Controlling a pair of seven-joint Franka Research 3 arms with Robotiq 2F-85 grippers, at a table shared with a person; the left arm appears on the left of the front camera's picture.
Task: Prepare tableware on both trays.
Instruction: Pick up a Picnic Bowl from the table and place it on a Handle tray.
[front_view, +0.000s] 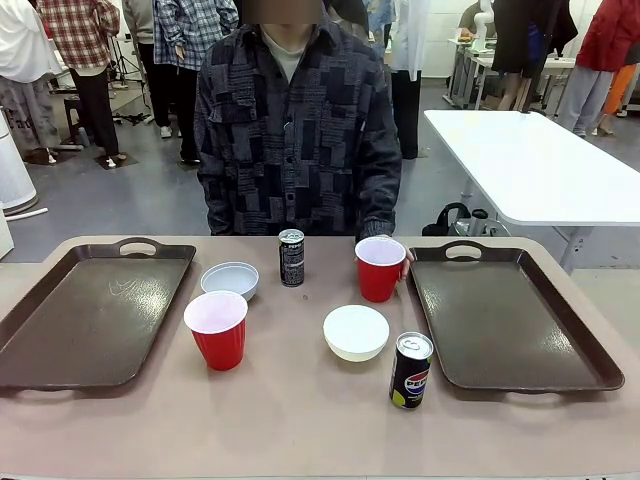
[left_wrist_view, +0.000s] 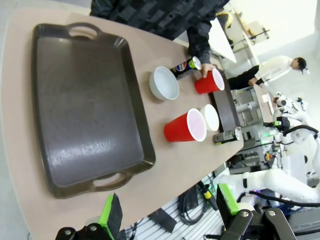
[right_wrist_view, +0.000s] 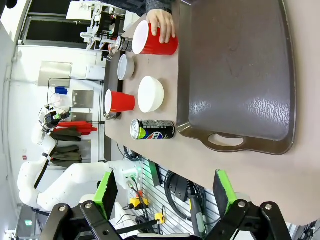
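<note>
1. The near red cup (front_view: 217, 328) stands left of centre in the lower half of the front view. The far red cup (front_view: 380, 268) stands higher up, right of centre, with a person's hand (right_wrist_view: 162, 25) on its side. I judge both light and thin-walled, so easily crushed, and I would pinch one wall gently at the rim.
2. The far white bowl (front_view: 230, 280) sits just above the near cup, and the near white bowl (front_view: 356, 332) sits at centre. They look stiff and smooth, probably slippery, so the rim is the place to take hold.
3. The slim black can (front_view: 291, 257) is at upper centre. The Pepsi can (front_view: 411, 370) is lower right of centre, just beside the right tray (front_view: 510, 320). Both are rigid (full or not, I cannot tell), and I would clasp each around mid-body.
4. That makes two cups, two bowls and two cans, all upright on the table (front_view: 300, 430).
5. There are two trays. The left tray (front_view: 60, 330) fills the frame's left and the right tray fills its right, and nothing is loaded on either.
6. My left gripper (left_wrist_view: 167, 207) and right gripper (right_wrist_view: 165, 189) hang spread wide, holding nothing.
</note>
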